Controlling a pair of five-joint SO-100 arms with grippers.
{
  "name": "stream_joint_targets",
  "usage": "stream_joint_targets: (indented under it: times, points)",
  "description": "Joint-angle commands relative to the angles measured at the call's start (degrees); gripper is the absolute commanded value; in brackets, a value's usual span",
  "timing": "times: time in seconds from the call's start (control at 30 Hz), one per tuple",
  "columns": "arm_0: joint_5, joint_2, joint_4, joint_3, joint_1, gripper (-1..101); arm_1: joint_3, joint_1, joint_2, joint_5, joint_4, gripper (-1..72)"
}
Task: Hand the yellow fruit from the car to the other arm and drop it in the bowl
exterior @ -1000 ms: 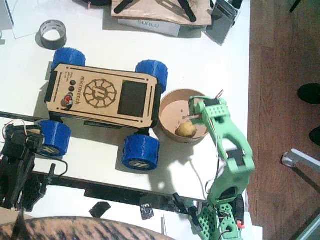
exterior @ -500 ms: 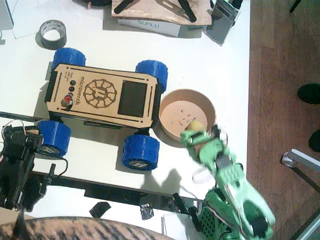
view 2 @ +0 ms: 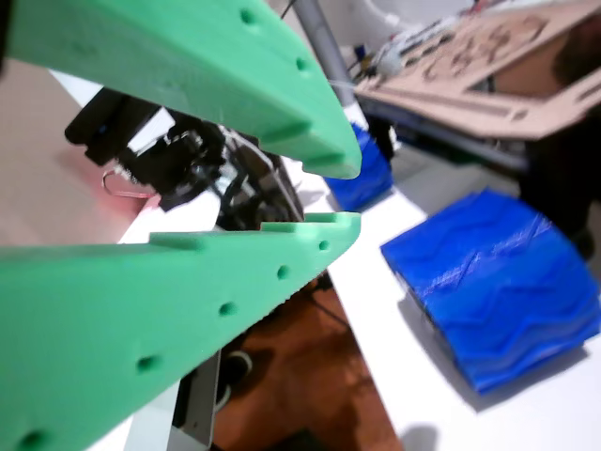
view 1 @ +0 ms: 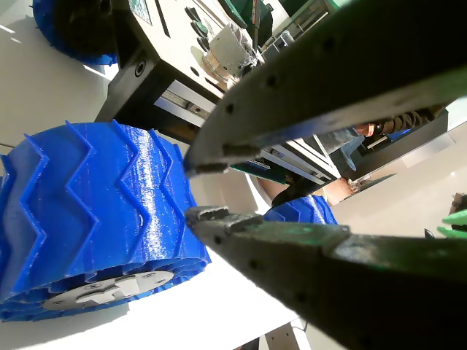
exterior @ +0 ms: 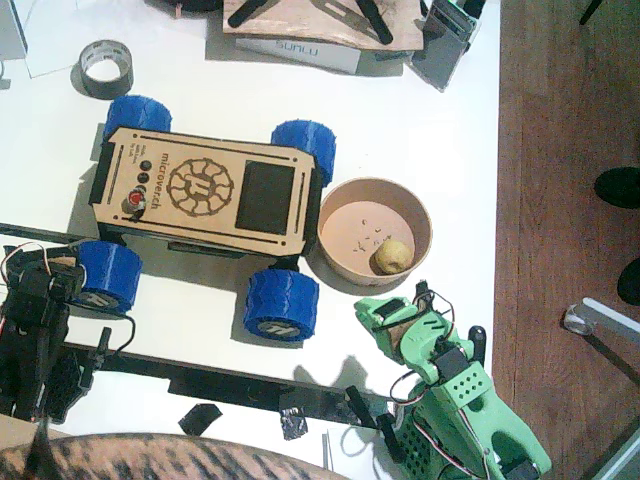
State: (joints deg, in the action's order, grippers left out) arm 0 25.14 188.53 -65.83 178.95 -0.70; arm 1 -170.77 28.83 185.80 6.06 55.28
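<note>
Fixed view, as we read it: the yellow fruit (exterior: 393,254) lies inside the bowl (exterior: 345,204), against its near right wall, so we judge the drop done. The bowl sits just beside the car (exterior: 205,191), near its front right blue wheel (exterior: 281,304).

Right pincer (exterior: 372,318), green, hovers over bare counter (exterior: 430,130) just clear of the bowl's rim; in a wrist view (view 2: 349,195) its jaws stand slightly apart with nothing between them. Left pincer (view 1: 191,189), black, shows a narrow gap and holds nothing, close beside the rear blue wheel (view 1: 95,211).

Handling, our judgement: the fruit looks small, light, firm and rounded, likely to roll; best gripped across its middle.

Room: the counter edge runs close on the right, past the bowl; open space lies behind the bowl.
</note>
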Motion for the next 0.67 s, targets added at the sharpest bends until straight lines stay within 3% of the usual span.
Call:
stream_joint_targets:
  times: [0.0,0.63]
  points:
    - [-0.53,5.27,-0.18,3.96,0.26,6,-0.18,-0.79,0.44,0.26,0.79,0.0]
    - [-0.62,5.27,-0.26,3.96,0.26,6,-1.23,-1.85,0.44,-0.79,0.97,0.0]
